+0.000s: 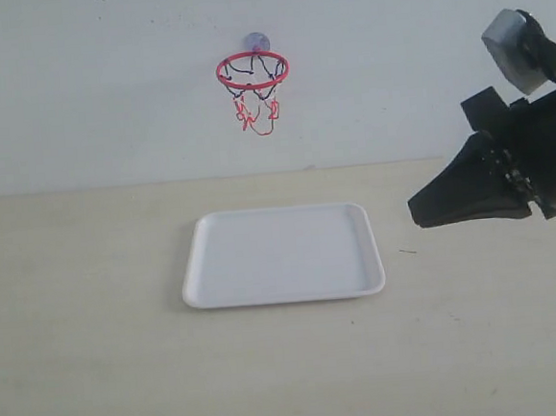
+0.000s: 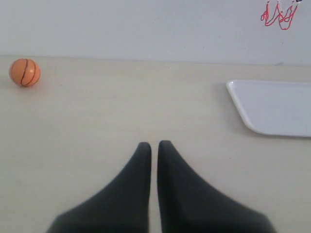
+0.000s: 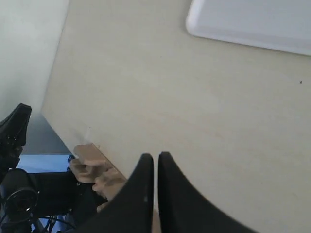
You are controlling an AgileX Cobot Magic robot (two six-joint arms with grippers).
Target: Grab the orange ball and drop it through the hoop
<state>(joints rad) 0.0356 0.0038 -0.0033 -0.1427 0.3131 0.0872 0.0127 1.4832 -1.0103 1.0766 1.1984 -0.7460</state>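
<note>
Exterior view: the hoop (image 1: pixel 253 70) hangs on the wall (image 1: pixel 76 89) at the white tray's (image 1: pixel 282 254) 12 o'clock; the right gripper (image 1: pixel 423 211) hovers at its 3 o'clock. Left wrist view: the left gripper (image 2: pixel 154 145) is closed, empty; the orange ball (image 2: pixel 25 72) rests on the table (image 2: pixel 121 111) by the wall, well apart from the tray. Right wrist view: right gripper closed, empty.
</note>
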